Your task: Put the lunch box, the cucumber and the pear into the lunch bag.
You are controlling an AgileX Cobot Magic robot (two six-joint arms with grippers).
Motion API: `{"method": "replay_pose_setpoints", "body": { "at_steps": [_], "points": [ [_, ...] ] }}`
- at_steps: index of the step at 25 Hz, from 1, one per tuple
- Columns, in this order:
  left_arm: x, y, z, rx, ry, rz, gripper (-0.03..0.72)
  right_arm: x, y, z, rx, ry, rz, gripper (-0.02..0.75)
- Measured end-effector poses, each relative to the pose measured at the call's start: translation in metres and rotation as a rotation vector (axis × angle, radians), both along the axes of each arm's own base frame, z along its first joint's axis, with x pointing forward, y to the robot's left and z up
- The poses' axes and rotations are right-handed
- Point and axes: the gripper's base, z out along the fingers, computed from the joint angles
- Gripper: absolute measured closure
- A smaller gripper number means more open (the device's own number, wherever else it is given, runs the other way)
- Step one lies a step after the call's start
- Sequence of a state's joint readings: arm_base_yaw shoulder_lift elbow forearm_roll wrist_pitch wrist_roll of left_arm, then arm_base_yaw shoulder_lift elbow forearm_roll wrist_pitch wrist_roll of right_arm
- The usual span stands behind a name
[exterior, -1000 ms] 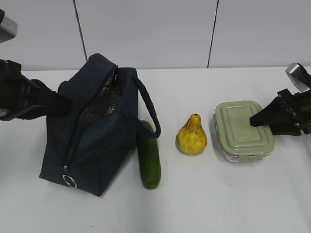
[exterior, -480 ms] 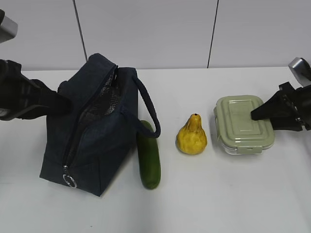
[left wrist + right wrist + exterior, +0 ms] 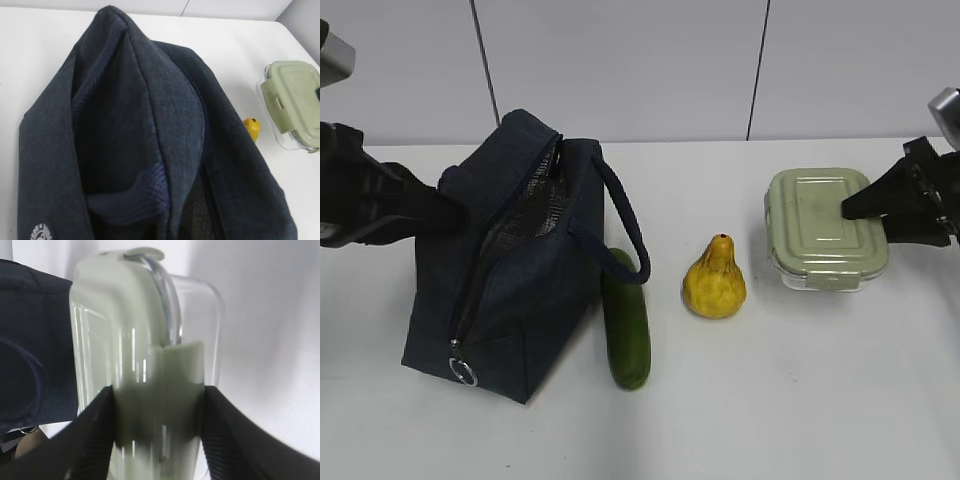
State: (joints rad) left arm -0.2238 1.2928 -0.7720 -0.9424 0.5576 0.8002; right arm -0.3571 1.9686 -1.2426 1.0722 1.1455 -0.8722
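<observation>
1. Exterior view: the box [image 3: 826, 228] has risen and shifted toward 1 o'clock since a second ago, so it looks lifted off the table [image 3: 800, 400] – the first carry to the bag [image 3: 510, 260] seems under way. The right gripper [image 3: 860, 208] clamps its right end. Pear [image 3: 715, 280] sits at the box's 8 o'clock; cucumber [image 3: 627, 322] lies just beside the bag, unmoved. The left gripper is visible at the bag's left side.
2. Left wrist view: only bag fabric [image 3: 140, 125] fills the frame, box [image 3: 295, 100] at 3 o'clock; the fingers are unseen but clenched, apparently on the bag's edge.
3. Right wrist view: right gripper [image 3: 157, 435] pads [image 3: 95, 435] press both sides of the box [image 3: 145, 340], half-spread, grasping it.
</observation>
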Motion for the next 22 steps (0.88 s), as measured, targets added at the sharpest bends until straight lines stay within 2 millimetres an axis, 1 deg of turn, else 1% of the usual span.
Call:
{"method": "replay_pose_setpoints", "body": {
  "at_steps": [3, 9, 17, 22],
  "points": [
    [0.000, 0.000, 0.000, 0.000, -0.001, 0.001, 0.687, 0.000, 0.007, 0.008, 0.000, -0.010, 0.007, 0.355],
    [0.000, 0.000, 0.000, 0.001, -0.002, 0.002, 0.687, 0.003, 0.043, 0.023, 0.043, -0.040, 0.061, 0.355],
    [0.001, 0.000, 0.001, -0.020, -0.001, 0.016, 0.687, 0.003, 0.077, 0.044, 0.108, -0.090, 0.091, 0.355],
    [-0.001, -0.008, 0.002, -0.035, -0.007, 0.006, 0.687, 0.002, 0.095, 0.057, 0.160, -0.122, 0.104, 0.355]
  ]
}}
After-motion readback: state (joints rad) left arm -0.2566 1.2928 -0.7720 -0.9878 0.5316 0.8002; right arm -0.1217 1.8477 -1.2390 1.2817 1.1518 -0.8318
